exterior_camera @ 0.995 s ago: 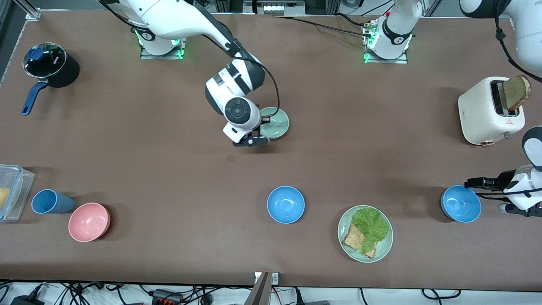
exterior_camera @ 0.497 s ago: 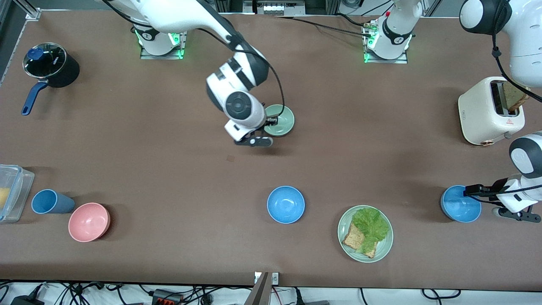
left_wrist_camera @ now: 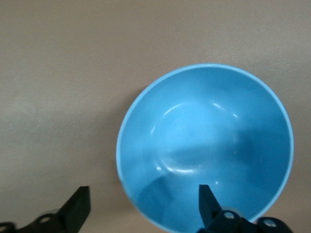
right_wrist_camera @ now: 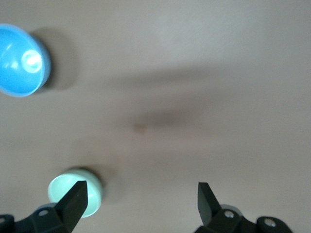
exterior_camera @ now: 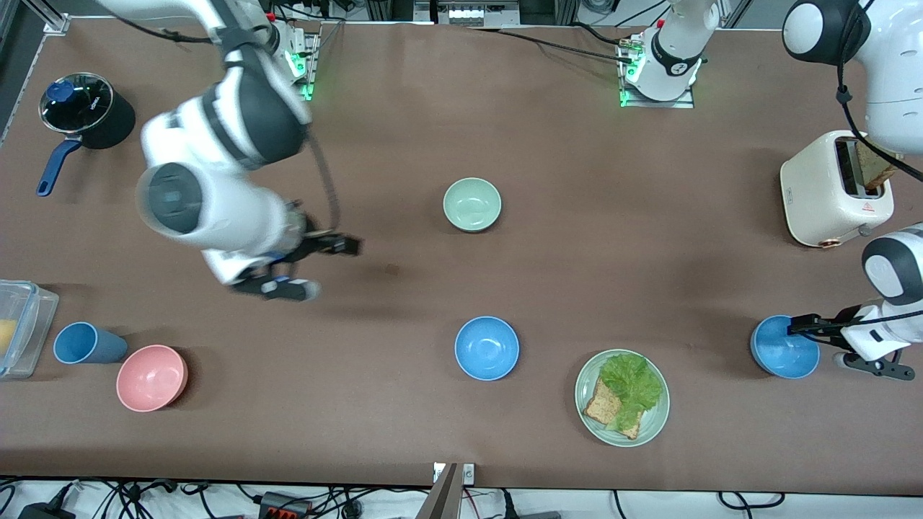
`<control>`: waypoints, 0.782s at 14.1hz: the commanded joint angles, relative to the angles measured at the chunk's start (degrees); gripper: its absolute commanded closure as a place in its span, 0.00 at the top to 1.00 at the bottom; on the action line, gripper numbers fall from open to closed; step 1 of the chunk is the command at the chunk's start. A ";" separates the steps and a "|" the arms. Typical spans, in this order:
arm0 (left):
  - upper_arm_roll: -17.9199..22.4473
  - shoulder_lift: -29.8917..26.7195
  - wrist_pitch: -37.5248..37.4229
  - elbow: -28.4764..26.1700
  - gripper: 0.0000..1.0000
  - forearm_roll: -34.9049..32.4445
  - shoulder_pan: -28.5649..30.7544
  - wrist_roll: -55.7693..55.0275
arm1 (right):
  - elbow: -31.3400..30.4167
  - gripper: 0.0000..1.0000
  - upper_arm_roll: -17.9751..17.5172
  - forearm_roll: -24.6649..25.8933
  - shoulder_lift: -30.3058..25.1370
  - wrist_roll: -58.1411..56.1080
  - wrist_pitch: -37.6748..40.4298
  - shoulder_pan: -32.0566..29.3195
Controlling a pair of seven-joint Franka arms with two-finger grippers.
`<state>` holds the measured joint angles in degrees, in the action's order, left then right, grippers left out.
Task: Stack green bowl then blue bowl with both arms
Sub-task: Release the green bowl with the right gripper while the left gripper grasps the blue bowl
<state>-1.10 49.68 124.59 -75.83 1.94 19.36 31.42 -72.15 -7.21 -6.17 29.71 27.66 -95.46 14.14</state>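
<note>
The green bowl (exterior_camera: 472, 204) is set alone mid-worktop, and the right gripper (exterior_camera: 310, 267) hangs over bare worktop, jaws spread and empty. The left gripper (exterior_camera: 818, 339) straddles the rim of the blue bowl (exterior_camera: 784, 347), jaws spread; closing and lifting are judged next

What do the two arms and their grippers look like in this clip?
Both arms are glossy white jointed shells with dark grey round joint caps and bands. Black cables run loose along each one. The right gripper and left gripper are black, each with two slim fingers; the wrist views show wedge-shaped black fingertips. The bases are white on metal plates, and green light glows at them.
</note>
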 commanded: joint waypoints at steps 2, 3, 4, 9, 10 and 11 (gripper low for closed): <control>-0.40 1.82 1.35 2.00 0.92 -0.54 -0.02 0.75 | 1.13 1.00 -0.79 2.74 -2.63 -4.19 1.16 -7.88; -0.40 1.99 1.44 2.08 0.87 -0.54 -0.02 0.83 | 1.04 1.00 -0.79 4.66 -3.33 -4.19 1.16 -9.29; -0.40 2.17 1.44 2.17 0.81 -0.63 -0.02 1.44 | 1.04 1.00 -0.79 6.42 -3.86 -4.28 1.16 -10.18; 0.04 2.26 1.44 2.35 0.60 -0.89 -1.78 0.75 | -2.28 1.00 5.08 6.70 -9.65 -7.85 -0.16 -11.50; 0.13 2.26 1.44 2.44 0.59 -0.89 -1.86 0.75 | -3.17 1.00 5.62 6.70 -11.06 -11.97 -0.42 -12.72; 0.13 2.26 1.44 2.44 0.59 -0.98 -2.04 0.75 | -3.35 1.00 5.63 6.88 -12.12 -16.45 -0.51 -14.73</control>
<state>-1.34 50.87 126.10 -75.30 1.94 17.81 31.67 -71.84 -1.90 0.47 21.74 17.73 -95.31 2.27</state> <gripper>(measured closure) 0.401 0.000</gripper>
